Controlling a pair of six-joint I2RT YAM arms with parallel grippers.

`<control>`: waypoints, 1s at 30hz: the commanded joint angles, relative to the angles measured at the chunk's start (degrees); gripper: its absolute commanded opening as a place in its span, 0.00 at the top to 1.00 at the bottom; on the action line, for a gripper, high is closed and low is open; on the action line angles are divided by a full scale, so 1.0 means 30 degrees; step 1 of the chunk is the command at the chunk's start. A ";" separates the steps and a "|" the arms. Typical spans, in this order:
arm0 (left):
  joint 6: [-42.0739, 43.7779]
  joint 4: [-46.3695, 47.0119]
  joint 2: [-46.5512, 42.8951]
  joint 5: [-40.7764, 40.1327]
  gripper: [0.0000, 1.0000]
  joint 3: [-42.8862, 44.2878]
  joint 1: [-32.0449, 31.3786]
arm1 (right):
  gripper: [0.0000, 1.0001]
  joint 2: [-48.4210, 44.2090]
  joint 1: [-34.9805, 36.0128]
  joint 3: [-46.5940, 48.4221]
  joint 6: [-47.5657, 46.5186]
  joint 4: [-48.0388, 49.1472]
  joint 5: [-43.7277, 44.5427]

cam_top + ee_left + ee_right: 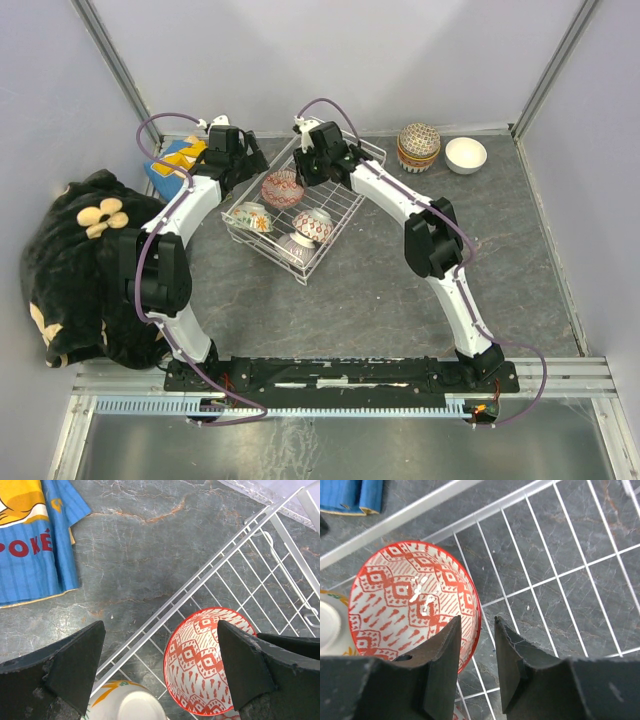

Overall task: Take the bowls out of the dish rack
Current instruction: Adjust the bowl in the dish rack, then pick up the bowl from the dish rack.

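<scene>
Red-patterned bowl (415, 605): lies in the far left part of the dish rack (210, 573). Right gripper (476, 622) poised over its right rim, fingers narrowly apart, clamping nothing; the nearer arm. Left gripper (160, 630) spread wide above the rack's left edge.

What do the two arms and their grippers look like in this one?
The left arm and right arm have white links between bulky black joints. A mauve cable loops along each. The left gripper and right gripper carry matte black, wedge-shaped fingers.
</scene>
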 commanded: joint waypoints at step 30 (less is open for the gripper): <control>-0.0510 0.1319 -0.1099 -0.0591 0.01 0.0440 -0.0033 | 0.90 0.0884 -0.0082 0.0515 0.2088 0.0608 0.0058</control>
